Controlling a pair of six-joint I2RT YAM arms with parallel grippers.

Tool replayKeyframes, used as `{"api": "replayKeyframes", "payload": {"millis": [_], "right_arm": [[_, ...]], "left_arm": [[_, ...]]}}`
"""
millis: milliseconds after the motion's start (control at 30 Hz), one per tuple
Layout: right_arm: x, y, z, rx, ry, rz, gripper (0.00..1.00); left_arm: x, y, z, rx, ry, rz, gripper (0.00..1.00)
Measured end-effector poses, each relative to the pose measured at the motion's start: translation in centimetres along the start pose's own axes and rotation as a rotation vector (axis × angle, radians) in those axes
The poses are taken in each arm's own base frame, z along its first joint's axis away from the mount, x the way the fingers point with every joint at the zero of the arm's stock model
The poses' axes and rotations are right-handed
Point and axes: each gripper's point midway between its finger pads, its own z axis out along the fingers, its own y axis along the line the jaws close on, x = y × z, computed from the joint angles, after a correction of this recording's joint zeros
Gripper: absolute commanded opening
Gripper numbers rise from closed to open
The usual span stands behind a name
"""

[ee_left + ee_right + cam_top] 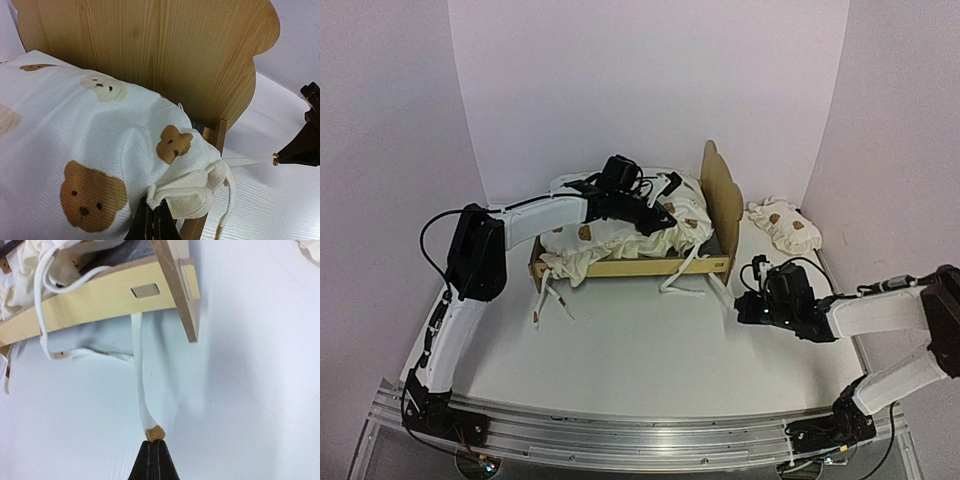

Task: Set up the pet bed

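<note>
The white, faintly grained desk (650, 350) is bordered along its near edge by a metal rail (650, 438). A low rectangular light-wood pet bed (630, 267) with a tall curved headboard is set on it toward the far middle, with the headboard at the right. A small cream bear-print pillow (783, 226) is laid directly on the desk near the headboard's right side. Cream tie strings with tan tips (682, 291) are trailed over the desk in front of the frame's left and right corners.
</note>
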Motion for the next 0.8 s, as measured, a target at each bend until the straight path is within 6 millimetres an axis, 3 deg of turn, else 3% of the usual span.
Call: {"api": "replayKeyframes", "payload": {"millis": [167, 400, 700, 800], "right_arm": [[1.3, -0.7, -3.7, 0.020, 0.095, -0.008, 0.00], [2.7, 0.6, -8.0, -0.044, 0.270, -0.083, 0.00], [-2.8, 3.6, -13.6, -0.118, 0.295, -0.207, 0.00], [-4.7, 4.5, -15.5, -0.137, 0.285, -0.241, 0.00]], "left_arm": [[-0.3, -0.6, 0.3, 0.020, -0.014, 0.000, 0.00], [0.3, -0.9, 1.0, 0.046, -0.015, 0.005, 0.15], [0.2, -2.2, 0.9, 0.118, -0.024, 0.054, 0.41], [0.8, -2.6, 0.5, 0.134, 0.000, 0.089, 0.44]]}}
